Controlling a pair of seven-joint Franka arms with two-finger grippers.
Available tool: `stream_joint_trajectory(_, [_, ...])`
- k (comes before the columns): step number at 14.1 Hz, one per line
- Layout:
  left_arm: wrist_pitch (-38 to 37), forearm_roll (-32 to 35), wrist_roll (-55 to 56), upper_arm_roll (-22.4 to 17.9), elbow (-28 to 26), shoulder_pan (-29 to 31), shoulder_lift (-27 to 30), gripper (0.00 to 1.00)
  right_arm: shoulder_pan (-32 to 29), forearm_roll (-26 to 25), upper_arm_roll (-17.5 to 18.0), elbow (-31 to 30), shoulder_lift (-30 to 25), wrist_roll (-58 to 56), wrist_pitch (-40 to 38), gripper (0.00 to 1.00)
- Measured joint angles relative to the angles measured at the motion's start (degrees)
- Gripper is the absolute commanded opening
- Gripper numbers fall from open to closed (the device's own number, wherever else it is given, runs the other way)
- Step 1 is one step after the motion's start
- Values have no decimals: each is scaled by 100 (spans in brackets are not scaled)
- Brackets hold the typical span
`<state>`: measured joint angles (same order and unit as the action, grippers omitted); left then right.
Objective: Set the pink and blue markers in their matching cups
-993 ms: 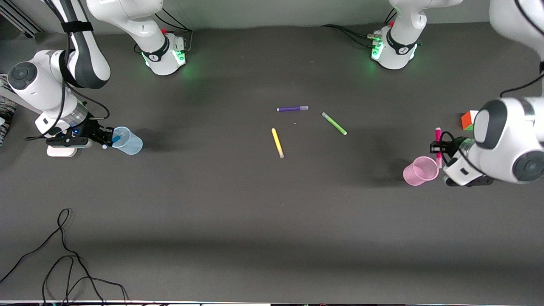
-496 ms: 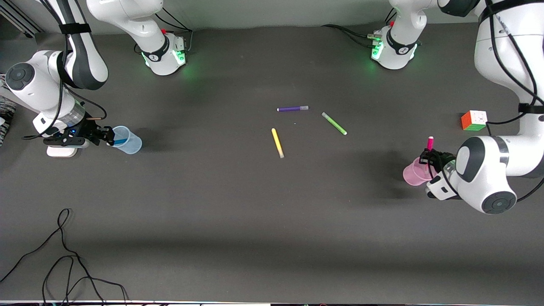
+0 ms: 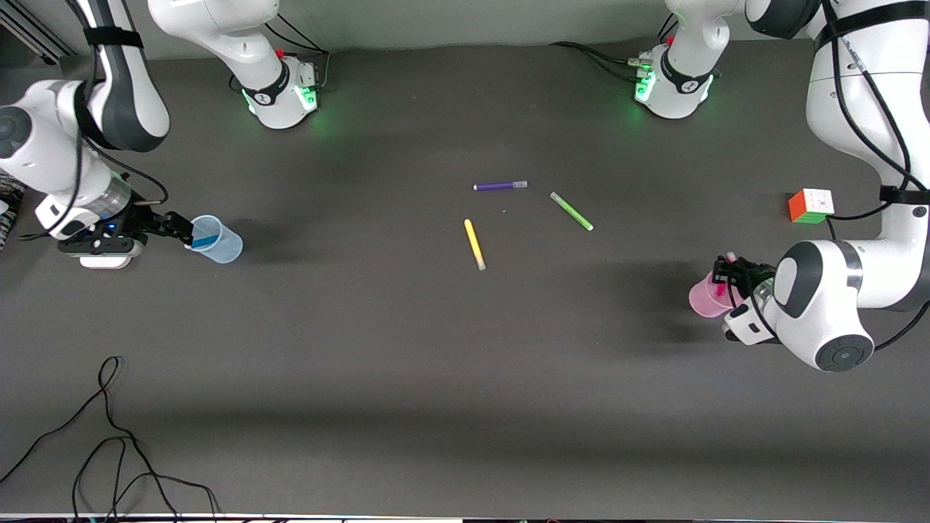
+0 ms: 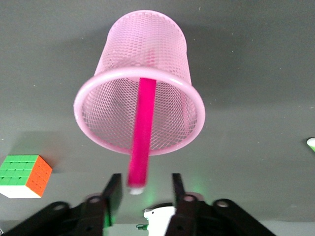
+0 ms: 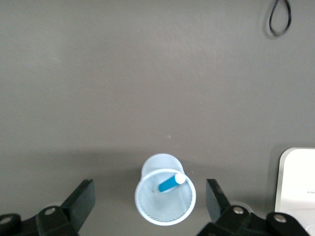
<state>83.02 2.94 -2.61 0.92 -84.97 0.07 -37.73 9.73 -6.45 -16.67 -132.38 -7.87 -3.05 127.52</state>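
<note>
Blue marker [image 5: 172, 182] is seen in blue cup [image 5: 165, 196] w/ right gripper [image 5: 150, 204] spread wide above it. Pink marker [image 4: 142, 129] is seen dropping into pink cup [image 4: 142, 73], released btwn parted jaws of left gripper [image 4: 142, 194]. Task judged nearly done; arms to be withdrawn.

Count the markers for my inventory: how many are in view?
5. The pink marker is in the pink cup, the blue marker in the blue cup; purple marker, green marker and yellow marker lie mid-table.
</note>
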Motion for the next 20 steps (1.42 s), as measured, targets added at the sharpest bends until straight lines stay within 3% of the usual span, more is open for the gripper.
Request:
stream_joint_trajectory(4, [-260, 1, 2, 8, 291, -25, 0, 100, 27, 232, 650, 1328, -40, 27, -1225, 100])
stream_joint_trajectory(8, [-596, 99, 6, -12, 811, -17, 83, 100, 22, 816, 797, 2311, -52, -43, -2457, 100])
stream_joint_trajectory(11, [-631, 104, -7, -12, 800, 5, 567, 100, 23, 849, 990, 2696, 37, 134, -2676, 100])
stream_joint_trajectory(13, [-422, 87, -74, -13, 503, 49, 1140, 100, 19, 874, 1002, 3023, 268, 164, -2726, 100])
stream_joint_trajectory(17, [444, 33, -156, -12, -655, 65, 2398, 100, 17, 885, 1002, 3777, 763, 341, -3172, 100])
stream_joint_trajectory(20, [842, 8, -175, 1, -1235, 59, 3033, 100, 21, 903, 1007, 4007, 809, 523, -3558, 100])
